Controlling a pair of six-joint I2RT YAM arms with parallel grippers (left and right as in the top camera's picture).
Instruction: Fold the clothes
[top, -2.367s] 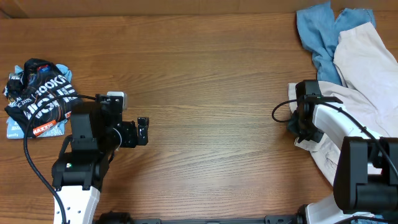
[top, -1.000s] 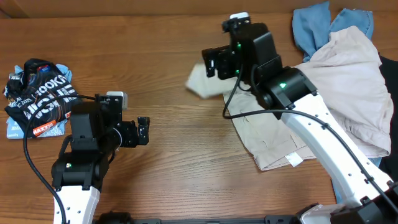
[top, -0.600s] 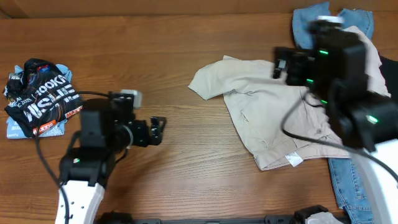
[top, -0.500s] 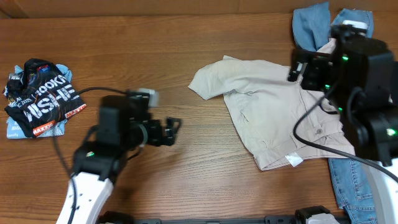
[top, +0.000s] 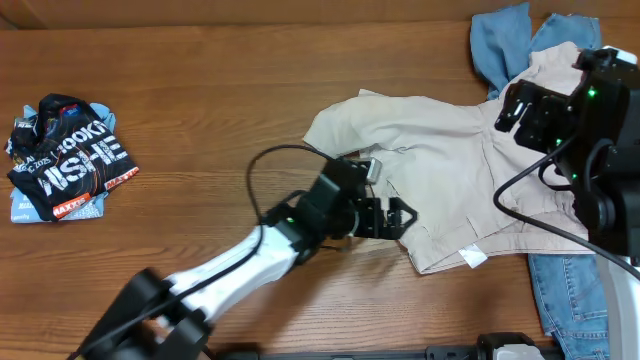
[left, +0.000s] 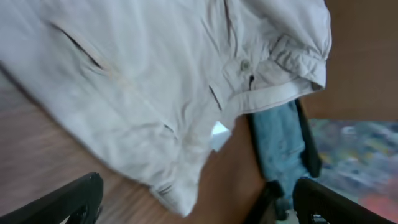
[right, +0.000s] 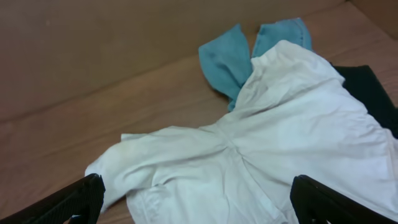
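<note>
Cream shirt (top: 450, 165): lay crumpled right of centre on tabletop (top: 220, 90), overlapping blue jeans (top: 500, 50). My left end effector (top: 397, 218), jaws apart and empty, hovered at its near edge, I judged to grip it. Right end effector (top: 515, 108): likewise spread, empty, held above it.

We count garments, three: cream shirt (top: 450, 165), one; blue jeans (top: 500, 45), one, poking from under shirt's far side; black lettered piece (top: 65, 155), one, well left of shirt. Grippers, two: left (top: 405, 220) at shirt's near-left edge, right (top: 508, 110) over shirt's right. Table (top: 250, 80), one.
</note>
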